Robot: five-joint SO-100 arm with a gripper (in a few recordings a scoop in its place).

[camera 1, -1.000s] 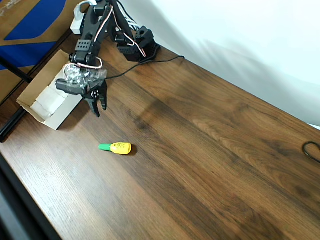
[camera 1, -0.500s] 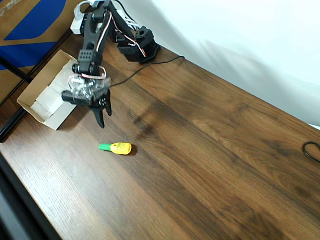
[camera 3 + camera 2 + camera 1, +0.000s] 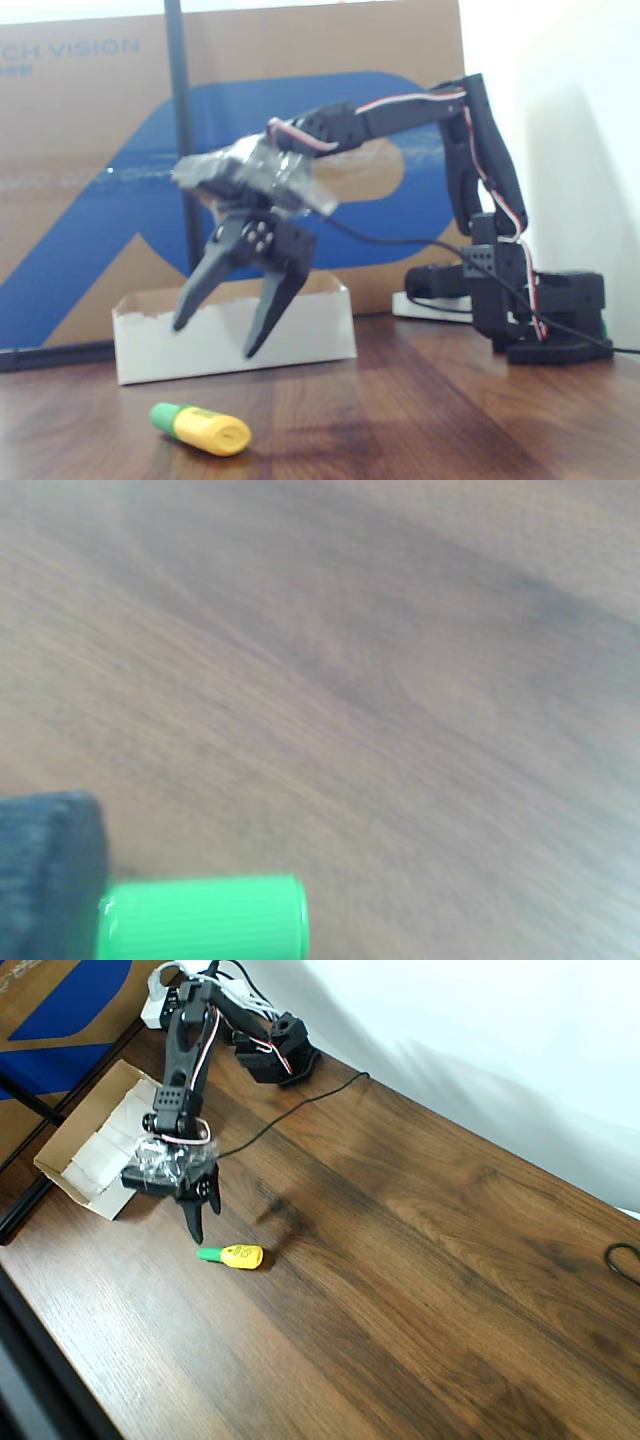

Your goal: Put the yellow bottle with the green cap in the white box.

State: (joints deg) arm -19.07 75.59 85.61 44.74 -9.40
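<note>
We see the small bright yellow plastic bottle with the narrow green cap (image 3: 233,1255) lying on its side on the dark brown wooden surface (image 3: 420,1260). In the overhead view its cap points to the left. In the fixed view the same bottle (image 3: 201,429) lies in the foreground, with the cap to the left and a little away from the camera.

The black two-finger pincer (image 3: 203,1217) hangs above the surface, just beside the bottle, at the cap end. In the fixed view the pincer (image 3: 218,336) has its two dark fingers spread apart, pointing down, and nothing is between them. Their tips are above the bottle and do not touch it. Some clear plastic wrap covers the wrist part above the fingers.

In the wrist view the green ribbed cap (image 3: 205,917) is at the bottom edge, close to the camera, and one dark finger (image 3: 45,870) is at the lower left corner beside it. This picture is blurred.

The shallow white cardboard box with tan-brown edges (image 3: 70,1155) stands on the surface behind the pincer, apart from the bottle. In the fixed view the box (image 3: 150,345) is between the pincer and a large brown and blue cardboard sheet (image 3: 90,150).
</note>
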